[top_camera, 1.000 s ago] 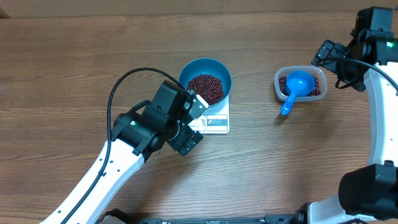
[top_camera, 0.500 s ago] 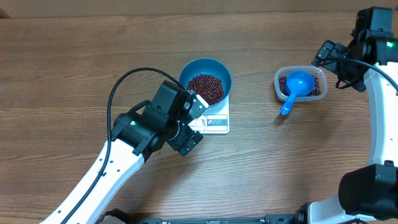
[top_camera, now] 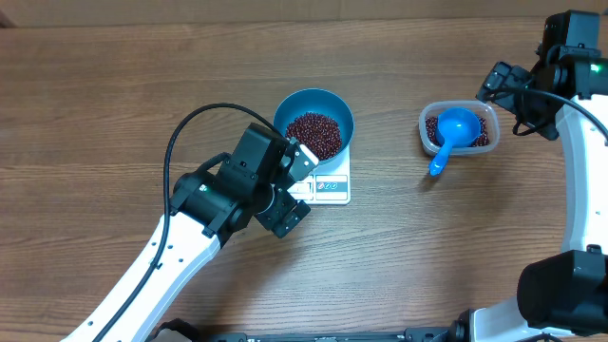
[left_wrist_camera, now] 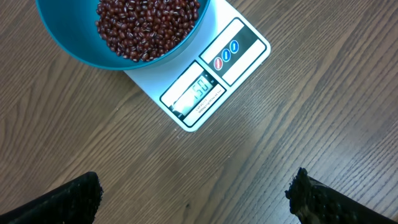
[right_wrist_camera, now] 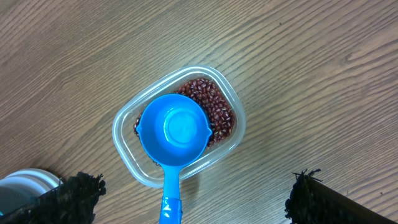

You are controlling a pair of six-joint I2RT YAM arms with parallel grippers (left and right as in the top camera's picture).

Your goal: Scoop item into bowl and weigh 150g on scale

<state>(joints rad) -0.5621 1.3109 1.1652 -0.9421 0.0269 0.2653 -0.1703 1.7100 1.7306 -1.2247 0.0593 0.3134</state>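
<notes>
Bowl (top_camera: pixel 313 100) of beans (top_camera: pixel 313 135) on scale (top_camera: pixel 331 187); left gripper (left_wrist_camera: pixel 196 199), right gripper (right_wrist_camera: pixel 194 200) wide open, empty; we read display (left_wrist_camera: pixel 198 92) without touching scale.

bowl (top_camera: pixel 313 100) is sitting on scale (top_camera: pixel 331 187), display edge showing nearest | beans (top_camera: pixel 313 135) are lying in bowl | tub (right_wrist_camera: pixel 126 163) is standing on surface (top_camera: pixel 114 95), well right of scale | scoop (top_camera: pixel 456 126) is resting in tub over more beans, handle overhanging near rim
</notes>
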